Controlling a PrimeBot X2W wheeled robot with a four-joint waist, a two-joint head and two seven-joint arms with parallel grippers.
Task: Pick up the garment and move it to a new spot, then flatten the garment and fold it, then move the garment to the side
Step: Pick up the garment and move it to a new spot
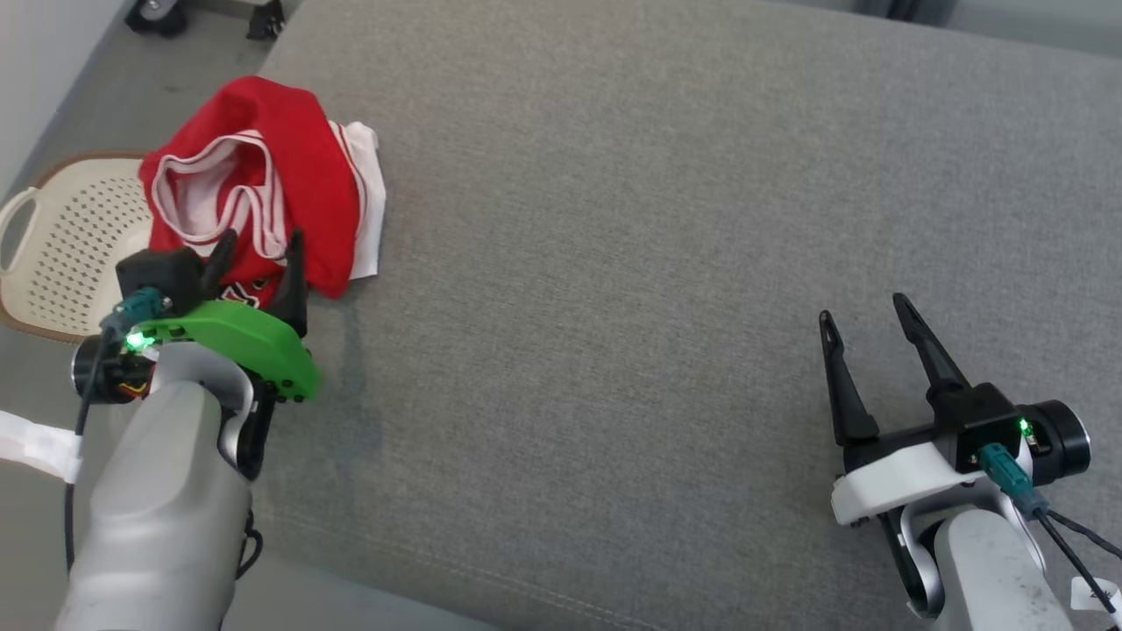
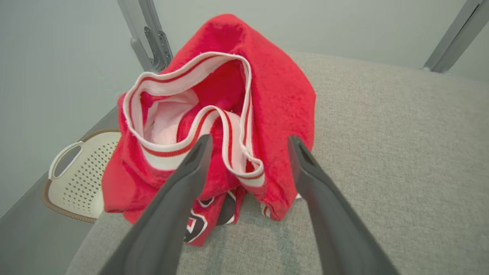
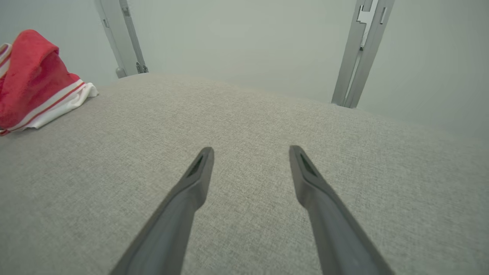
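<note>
The red garment (image 1: 263, 175), with white and red striped trim, lies crumpled in a heap on the grey cushion (image 1: 631, 263), toward 10 o'clock in the head view and near the cushion's edge. A white layer of it shows at the heap's 3 o'clock side. At 9 o'clock from the heap, lower than the cushion, there is a cream perforated basket (image 1: 61, 245) with a brown rim. The left gripper (image 1: 263, 238) is at 6 o'clock from the garment, its two dark fingers spread apart and pointing to 12 o'clock at the lower folds. In the left wrist view the striped trim is seen between the two tips, but I cannot tell if the fingers touch the cloth. The right gripper (image 1: 863, 309) is at 4 o'clock in the head view, well apart from the garment, over bare cushion, its fingers also spread apart. In the right wrist view the garment is at 10 o'clock, and two grey metal posts (image 3: 355, 53) rise behind the cushion at 11 and 1 o'clock.
</note>
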